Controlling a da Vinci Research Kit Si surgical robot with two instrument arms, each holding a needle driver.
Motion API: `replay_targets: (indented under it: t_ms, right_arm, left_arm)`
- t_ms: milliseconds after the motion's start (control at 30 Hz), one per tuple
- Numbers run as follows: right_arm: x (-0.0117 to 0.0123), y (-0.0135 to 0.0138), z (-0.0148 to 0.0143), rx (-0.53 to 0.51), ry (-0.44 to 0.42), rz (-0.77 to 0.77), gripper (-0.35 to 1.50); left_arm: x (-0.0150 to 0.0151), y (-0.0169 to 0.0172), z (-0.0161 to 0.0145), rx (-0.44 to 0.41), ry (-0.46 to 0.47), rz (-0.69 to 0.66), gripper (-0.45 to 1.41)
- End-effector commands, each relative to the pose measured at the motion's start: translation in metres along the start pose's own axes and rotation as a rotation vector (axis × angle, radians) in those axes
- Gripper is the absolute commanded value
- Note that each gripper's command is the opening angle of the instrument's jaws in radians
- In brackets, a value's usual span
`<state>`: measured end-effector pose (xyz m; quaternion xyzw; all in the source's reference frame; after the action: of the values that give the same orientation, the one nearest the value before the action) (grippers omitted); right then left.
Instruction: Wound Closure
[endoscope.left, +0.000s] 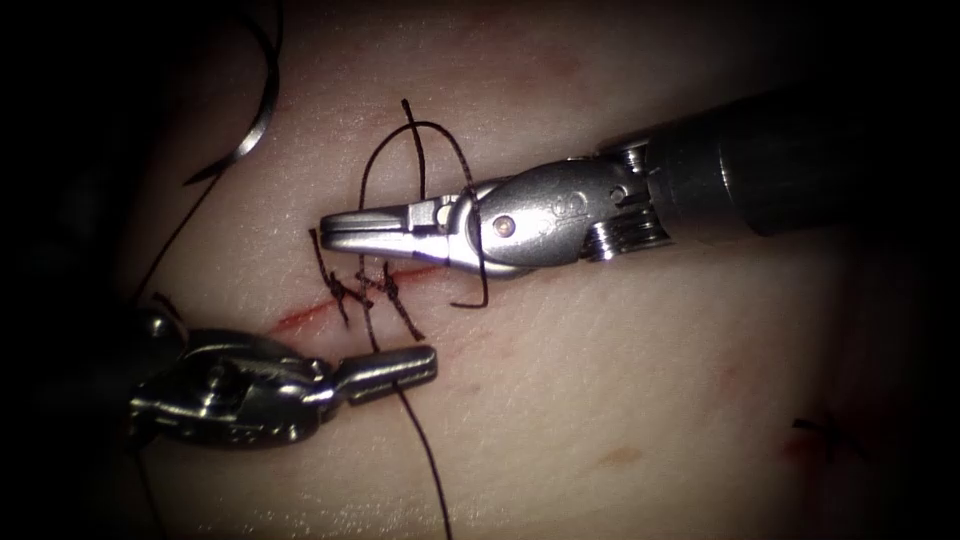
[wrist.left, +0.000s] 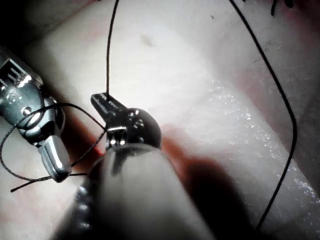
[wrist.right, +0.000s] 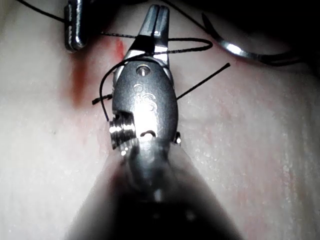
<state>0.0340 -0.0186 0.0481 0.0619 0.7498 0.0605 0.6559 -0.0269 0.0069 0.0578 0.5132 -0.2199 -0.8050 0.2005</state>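
Right claw (endoscope.left: 335, 228): jaws closed together, holding nothing visible; a loop of thread (endoscope.left: 415, 135) wraps around its body, tip just above the cut (endoscope.left: 310, 315). Left claw (endoscope.left: 425, 362): closed on the thread just below the cut. Needle (endoscope.left: 258, 120): free on the tissue (endoscope.left: 620, 380), well apart, upper left of the cut.

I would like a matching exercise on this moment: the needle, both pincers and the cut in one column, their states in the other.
1 needle
2 left pincer
3 right pincer
4 cut

A shut on the thread
B bears knotted stitches
C lies free on the tissue, not in it
D shut, thread looped around it, nothing visibly held

Pairs: 1-C, 2-A, 3-D, 4-B
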Motion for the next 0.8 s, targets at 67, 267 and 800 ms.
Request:
replay_targets:
  t_ms: [67,267,800]
  right_arm:
    - [-0.0008,-0.0002,0.0016,-0.009,-0.008,-0.003,0.39]
    - [-0.0021,-0.0006,0.0024,-0.007,-0.09,-0.011,1.05]
    - [-0.0044,-0.0032,0.0017,0.151,-0.254,-0.031,0.91]
  left_arm:
    - [0.0,0.0001,0.0007,-0.019,0.014,-0.003,-0.45]
    - [0.0018,-0.0008,-0.0005,-0.071,0.087,0.053,-0.45]
    - [0.0042,-0.0065,-0.0032,-0.128,0.13,0.07,-0.45]
